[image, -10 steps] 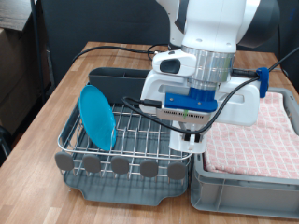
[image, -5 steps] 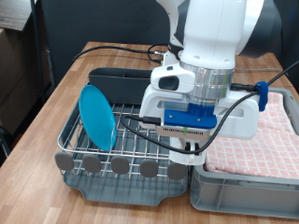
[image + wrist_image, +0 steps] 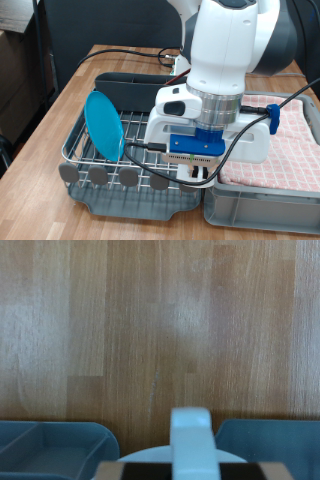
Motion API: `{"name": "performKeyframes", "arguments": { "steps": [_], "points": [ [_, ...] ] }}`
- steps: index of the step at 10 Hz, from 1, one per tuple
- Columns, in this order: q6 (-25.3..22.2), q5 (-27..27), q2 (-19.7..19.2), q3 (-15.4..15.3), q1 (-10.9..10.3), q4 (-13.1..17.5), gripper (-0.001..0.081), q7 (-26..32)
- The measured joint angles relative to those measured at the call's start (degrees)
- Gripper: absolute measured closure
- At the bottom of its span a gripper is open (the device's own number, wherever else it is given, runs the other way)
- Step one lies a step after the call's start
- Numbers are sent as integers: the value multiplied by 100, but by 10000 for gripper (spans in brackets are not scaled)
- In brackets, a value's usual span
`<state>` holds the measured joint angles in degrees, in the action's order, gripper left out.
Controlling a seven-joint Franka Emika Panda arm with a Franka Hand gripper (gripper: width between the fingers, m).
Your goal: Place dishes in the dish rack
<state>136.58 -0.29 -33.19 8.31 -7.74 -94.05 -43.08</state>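
My claw (image 3: 200, 172) has come lower over the dish rack (image 3: 140, 160) edge beside the grey bin (image 3: 262, 200). The blue plate (image 3: 103, 123) stands upright in the wires, held by its slot. My fingers pinch a white cup (image 3: 190, 445) rim above the bench (image 3: 150, 320).

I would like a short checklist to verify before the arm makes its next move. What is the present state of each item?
1. Blue plate stands upright in the dish rack: ok.
2. Gripper low at the rack's edge beside the grey bin: ok.
3. Gripper open or shut: nearly shut, closed on something.
4. White object at the fingers, identity: cannot tell.
5. Spoon location: cannot tell, not in view.
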Motion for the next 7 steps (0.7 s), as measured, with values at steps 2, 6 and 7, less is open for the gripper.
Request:
{"name": "performKeyframes", "arguments": {
  "steps": [2,6,7],
  "points": [
    [-133,2,-116,21,5,90,734,5],
    [-335,87,-274,-40,107,313,734,194],
    [-285,86,-298,-32,109,321,734,196]
  ]
}}
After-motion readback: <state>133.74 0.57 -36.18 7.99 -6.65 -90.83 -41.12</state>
